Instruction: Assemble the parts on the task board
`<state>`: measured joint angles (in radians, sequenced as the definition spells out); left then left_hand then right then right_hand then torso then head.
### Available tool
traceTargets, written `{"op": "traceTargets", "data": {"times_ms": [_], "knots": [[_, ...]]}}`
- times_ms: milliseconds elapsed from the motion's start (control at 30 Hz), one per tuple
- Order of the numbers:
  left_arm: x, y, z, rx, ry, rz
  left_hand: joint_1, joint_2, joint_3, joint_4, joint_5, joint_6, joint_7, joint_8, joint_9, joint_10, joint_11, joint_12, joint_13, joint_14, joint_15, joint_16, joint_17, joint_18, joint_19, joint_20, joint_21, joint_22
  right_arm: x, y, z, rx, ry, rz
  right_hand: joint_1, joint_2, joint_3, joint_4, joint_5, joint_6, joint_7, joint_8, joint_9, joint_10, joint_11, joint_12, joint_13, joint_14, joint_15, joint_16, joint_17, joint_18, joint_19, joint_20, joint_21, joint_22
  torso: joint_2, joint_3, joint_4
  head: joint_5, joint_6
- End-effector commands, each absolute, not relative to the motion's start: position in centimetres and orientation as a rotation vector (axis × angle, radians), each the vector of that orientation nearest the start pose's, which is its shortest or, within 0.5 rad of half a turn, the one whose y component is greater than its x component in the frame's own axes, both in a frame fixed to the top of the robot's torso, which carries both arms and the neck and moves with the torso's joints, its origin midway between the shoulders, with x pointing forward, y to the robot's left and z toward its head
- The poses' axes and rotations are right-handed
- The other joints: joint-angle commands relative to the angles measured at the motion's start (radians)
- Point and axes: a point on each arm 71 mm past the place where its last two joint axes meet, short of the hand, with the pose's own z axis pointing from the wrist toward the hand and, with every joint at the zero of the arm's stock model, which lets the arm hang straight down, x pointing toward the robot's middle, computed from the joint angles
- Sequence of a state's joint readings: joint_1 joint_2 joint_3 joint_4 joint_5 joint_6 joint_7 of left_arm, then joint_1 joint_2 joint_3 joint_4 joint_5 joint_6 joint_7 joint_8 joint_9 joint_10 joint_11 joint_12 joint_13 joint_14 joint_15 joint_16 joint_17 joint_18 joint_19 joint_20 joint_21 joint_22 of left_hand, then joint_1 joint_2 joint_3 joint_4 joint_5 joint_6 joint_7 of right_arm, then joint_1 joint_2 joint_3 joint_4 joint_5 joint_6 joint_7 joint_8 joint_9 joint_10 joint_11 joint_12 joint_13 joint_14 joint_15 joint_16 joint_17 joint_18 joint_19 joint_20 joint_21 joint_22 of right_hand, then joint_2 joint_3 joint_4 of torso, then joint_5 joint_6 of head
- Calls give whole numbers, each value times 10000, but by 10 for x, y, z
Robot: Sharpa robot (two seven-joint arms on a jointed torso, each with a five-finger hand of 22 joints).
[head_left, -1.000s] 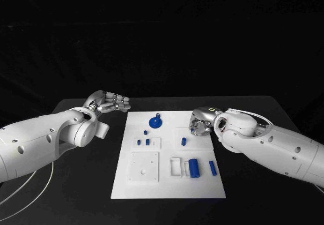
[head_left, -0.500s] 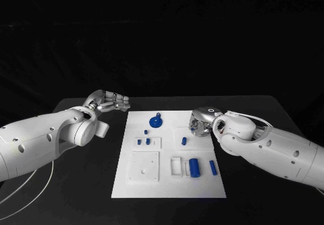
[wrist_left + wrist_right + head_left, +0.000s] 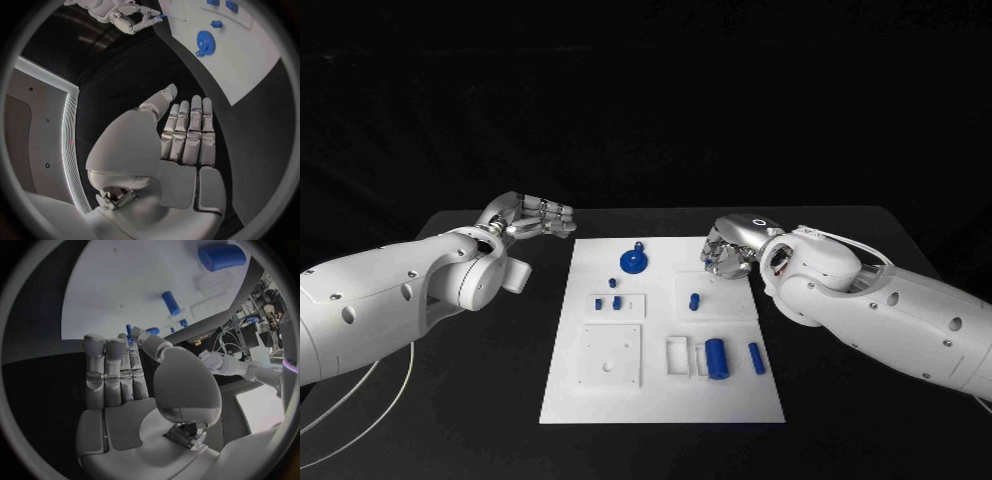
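Observation:
The white task board (image 3: 661, 385) lies in the middle of the black table. On it are a blue gear (image 3: 633, 262), small blue pieces (image 3: 607, 301), a blue pin (image 3: 692, 299), a thick blue cylinder (image 3: 715, 358) and a thin blue peg (image 3: 756, 358). My right hand (image 3: 728, 250) hovers over the board's far right edge. Its thumb and a finger pinch a small blue part (image 3: 129, 330), which also shows as the blue part (image 3: 161, 16) at its fingertips. My left hand (image 3: 531, 217) hangs off the board's far left corner, fingers (image 3: 187, 135) stretched out, holding nothing.
A raised white square block (image 3: 609, 355) and a white slotted holder (image 3: 675, 354) sit on the board's near half. Bare black table (image 3: 473, 400) lies on both sides of the board. White cables (image 3: 358, 400) loop under my left arm.
My right hand has risen and drawn back toward the board's far edge, turning at the wrist. The left hand and the parts on the board have stayed put.

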<state>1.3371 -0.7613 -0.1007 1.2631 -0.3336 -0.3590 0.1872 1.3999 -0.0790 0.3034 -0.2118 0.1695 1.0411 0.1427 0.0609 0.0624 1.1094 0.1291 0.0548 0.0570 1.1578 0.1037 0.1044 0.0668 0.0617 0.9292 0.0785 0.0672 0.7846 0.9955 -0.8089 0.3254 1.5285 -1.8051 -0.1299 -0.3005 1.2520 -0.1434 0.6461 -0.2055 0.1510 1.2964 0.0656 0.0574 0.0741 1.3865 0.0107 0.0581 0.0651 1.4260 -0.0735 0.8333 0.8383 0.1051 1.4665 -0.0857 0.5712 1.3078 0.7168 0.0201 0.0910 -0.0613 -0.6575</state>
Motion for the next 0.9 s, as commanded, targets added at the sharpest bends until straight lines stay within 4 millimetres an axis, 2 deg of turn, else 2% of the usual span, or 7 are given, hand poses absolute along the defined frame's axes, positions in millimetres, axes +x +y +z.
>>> {"op": "traceTargets", "data": {"times_ms": [33,133,367,433,600,733,900], "knots": [[552,248,-147,-8255,14888,-11454,-8,87,-16,-54,60,46,37,20,-5,-22,53,39,6,73,25,-27,8,-2,-1,55,25,32,496,-199,-151,-1152,15856,4864,43,87,22,24,-16,23,40,67,5,67,7,31,9,94,7,-41,9,141,476,-87,34,548,6,-6,0,45,12],[552,248,-147,-8257,14886,-11456,-8,87,-16,-54,60,46,37,20,-5,-22,53,39,6,73,25,-27,8,-2,-1,55,25,32,493,-195,-146,-1015,15749,5284,60,89,2,38,-22,26,39,69,6,66,6,32,9,100,6,-45,16,156,479,-83,50,549,5,-8,6,89,11],[551,245,-146,-8252,14887,-11519,-8,87,-16,-54,60,46,37,20,-5,-22,53,39,6,73,25,-27,8,-2,-1,55,25,32,483,-172,-138,-1128,15520,6391,93,83,-52,79,34,20,42,69,5,59,9,30,8,120,9,-60,41,174,482,-70,82,550,4,-22,16,332,25],[551,244,-146,-8239,14882,-11558,-8,87,-16,-54,60,46,37,20,-5,-22,53,39,6,73,25,-27,8,-2,-1,55,25,32,479,-164,-139,-1265,15524,6626,95,90,-67,84,39,16,43,68,4,56,9,30,8,120,10,-63,45,174,482,-70,86,549,-5,-40,26,493,18],[551,239,-146,-8220,14834,-11666,-32,100,-30,-59,58,40,40,21,-5,-22,55,40,7,71,30,-34,9,2,-7,62,20,47,466,-142,-148,-1905,15631,6979,104,97,-79,83,43,9,47,68,3,49,12,30,8,117,12,-68,47,175,479,-68,74,545,-18,-50,40,699,-68],[551,235,-145,-8213,14779,-11739,-32,100,-30,-59,58,40,40,21,-5,-22,55,40,7,71,30,-34,9,2,-7,62,20,47,456,-126,-162,-2559,15791,7055,118,115,-109,78,28,8,46,70,4,47,12,31,8,116,14,-76,55,176,476,-66,69,542,-8,-40,26,849,-101],[551,229,-145,-8188,14765,-11855,-32,100,-30,-59,58,40,40,21,-5,-22,55,40,7,71,30,-34,9,2,-7,62,20,47,445,-109,-179,-3240,16022,7116,126,122,-111,68,-17,11,45,70,4,46,12,31,8,117,15,-80,63,176,477,-64,71,541,-7,-48,37,920,-154]]}}
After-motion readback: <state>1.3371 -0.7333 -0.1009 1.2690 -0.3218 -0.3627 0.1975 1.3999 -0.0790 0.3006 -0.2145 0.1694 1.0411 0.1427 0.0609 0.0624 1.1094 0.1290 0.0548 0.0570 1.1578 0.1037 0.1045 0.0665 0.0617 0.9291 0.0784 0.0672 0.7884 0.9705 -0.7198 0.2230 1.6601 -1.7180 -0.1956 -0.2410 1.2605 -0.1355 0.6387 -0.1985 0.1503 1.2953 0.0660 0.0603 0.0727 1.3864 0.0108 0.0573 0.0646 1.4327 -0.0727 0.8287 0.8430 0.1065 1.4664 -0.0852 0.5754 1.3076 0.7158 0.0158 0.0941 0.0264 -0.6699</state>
